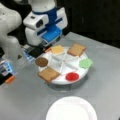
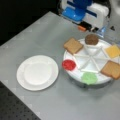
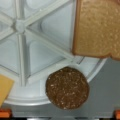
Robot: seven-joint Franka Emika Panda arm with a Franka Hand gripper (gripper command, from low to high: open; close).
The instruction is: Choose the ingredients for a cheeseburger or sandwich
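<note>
The gripper point(image 1: 47, 47) hangs above the brown patty point(image 3: 67, 91) on the divided tray's point(image 2: 75, 72) rim (I cannot tell how its fingers stand). Toast point(image 1: 76, 49), cheese point(image 1: 57, 49), leaf point(image 2: 89, 78) and red disc point(image 2: 68, 64) lie around the tray; the white plate point(image 2: 37, 72) sits apart.

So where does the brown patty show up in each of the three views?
Front view: brown patty on the sectioned tray's left rim, below the gripper.
Front view: brown patty at the tray's top, beside the gripper.
Wrist view: brown patty bottom centre, on the rim.
Shared landmark: the toast square next to it.
</note>
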